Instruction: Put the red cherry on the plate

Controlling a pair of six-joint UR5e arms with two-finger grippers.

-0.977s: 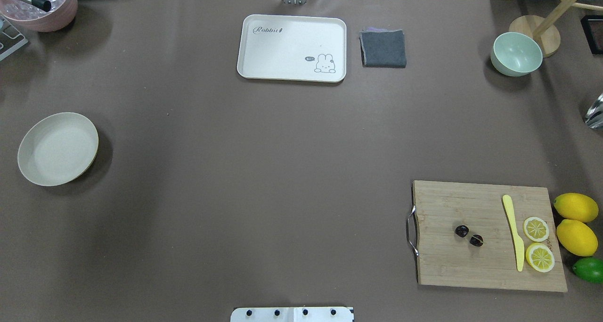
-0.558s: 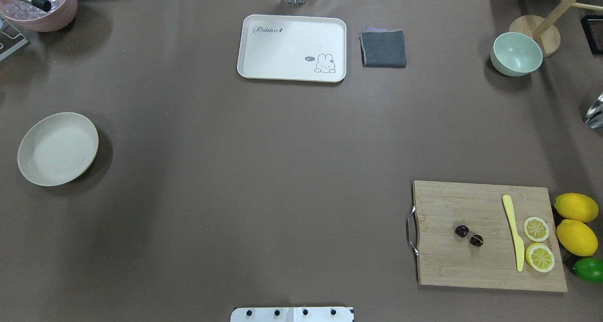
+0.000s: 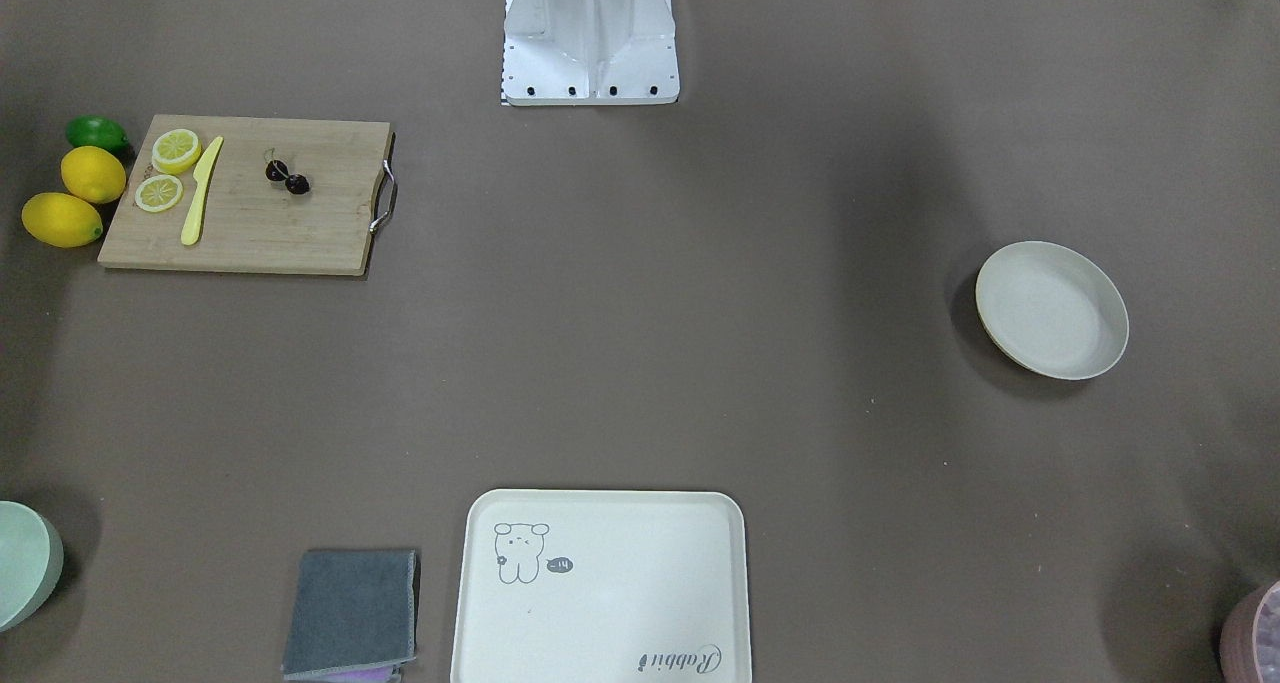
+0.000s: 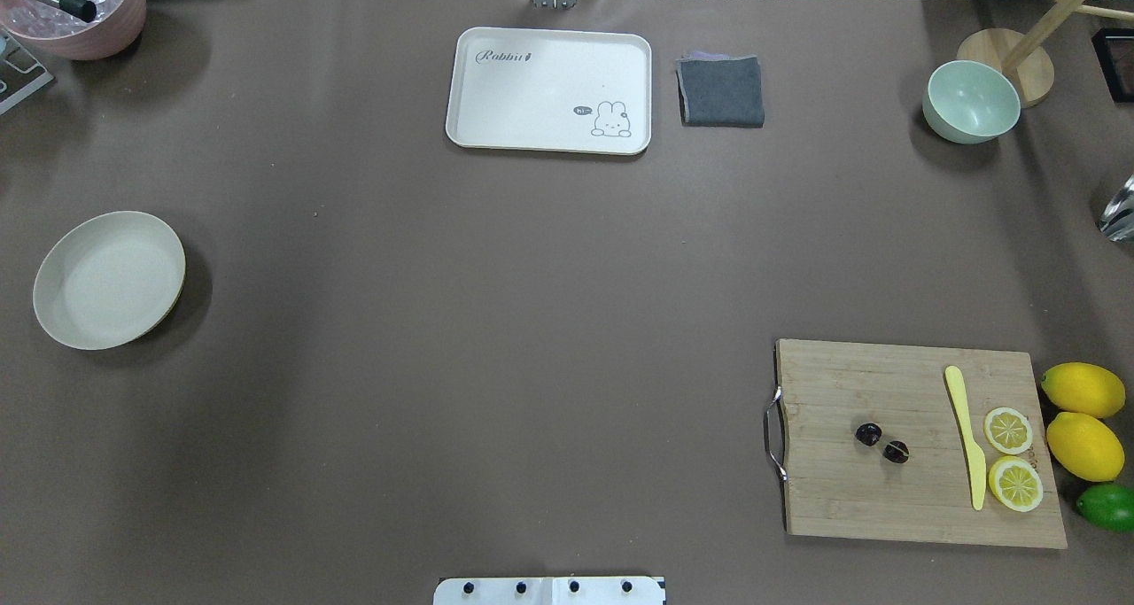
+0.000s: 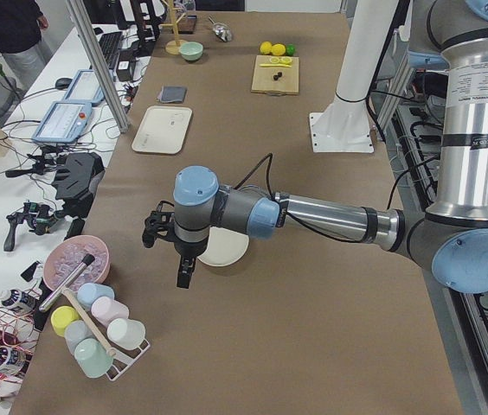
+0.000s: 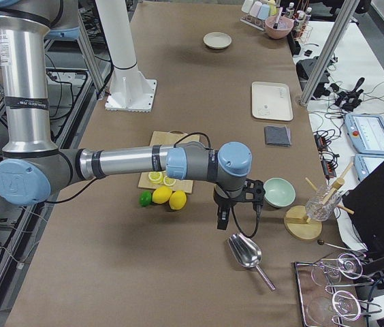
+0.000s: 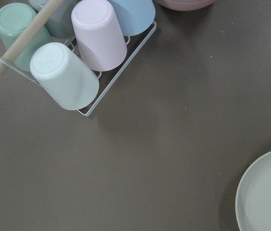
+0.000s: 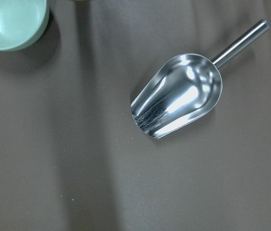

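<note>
Overhead exterior view: the cherry pair (image 4: pixel 869 433) lies on the cutting board (image 4: pixel 850 508) at lower right, well apart from the plate (image 4: pixel 108 280) at the left edge of the desk (image 4: pixel 496 321). In the side views, the left gripper (image 5: pixel 153 230) hovers near the plate and the right gripper (image 6: pixel 252 193) hovers beside the green bowl (image 6: pixel 278 192). Their fingers are open.
</note>
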